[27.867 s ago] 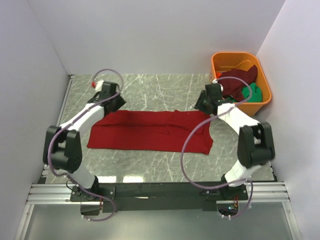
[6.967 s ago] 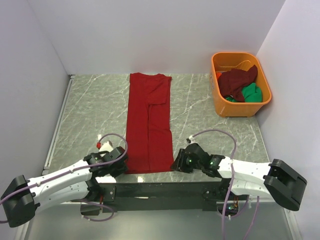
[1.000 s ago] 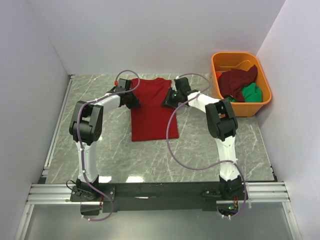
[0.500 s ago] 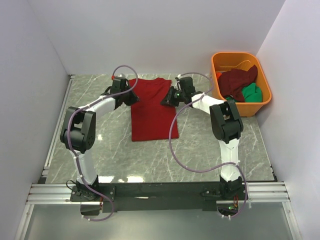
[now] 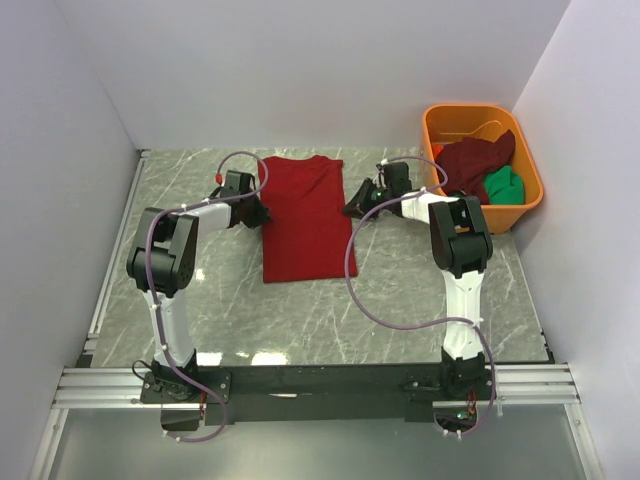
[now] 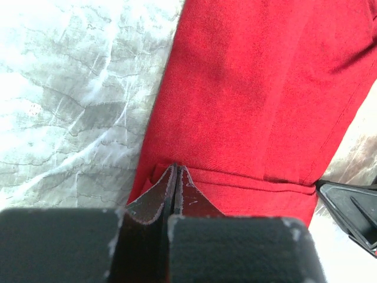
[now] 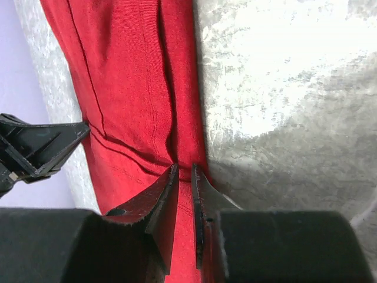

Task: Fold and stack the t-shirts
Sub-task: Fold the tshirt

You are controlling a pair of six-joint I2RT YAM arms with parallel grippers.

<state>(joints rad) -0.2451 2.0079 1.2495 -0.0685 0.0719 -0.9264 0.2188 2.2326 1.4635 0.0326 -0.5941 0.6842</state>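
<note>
The red shirt (image 5: pixel 305 215) lies folded into a long flat rectangle on the counter (image 5: pixel 420 300), toward 12 o'clock. At its 9 o'clock edge the left end effector (image 6: pixel 175 174) is clenched, with its tips against a doubled hem. We cannot tell whether any cloth is nipped between them. If some is, we judge that drawing the arm away would drag that layer out and undo the fold.

At the 3 o'clock edge the right end effector (image 7: pixel 184 171) is nearly shut. Its jaws are a sliver apart, the tips sit low over the shirt's border, and we see nothing gripped. A sideways sweep at that height could catch the border and rumple or flip it. The right arm's cable (image 5: pixel 350 275) loops down just beside the shirt's 4 o'clock corner, and a quick swing might brush the cloth askew.

Further out, at 2 o'clock, the tub (image 5: pixel 478 218) holds the maroon shirt (image 5: pixel 475 160) and the green shirt (image 5: pixel 503 185) heaped together, the maroon partly over the green. Lifting one may haul the other along, or a poor pinch may bring up only a sleeve and leave the shirt twisted.

The red shirt fills the middle of the far counter. We expect that spreading the next shirt there would overlap and disturb it, so laying it nearer 6 o'clock looks safer.
</note>
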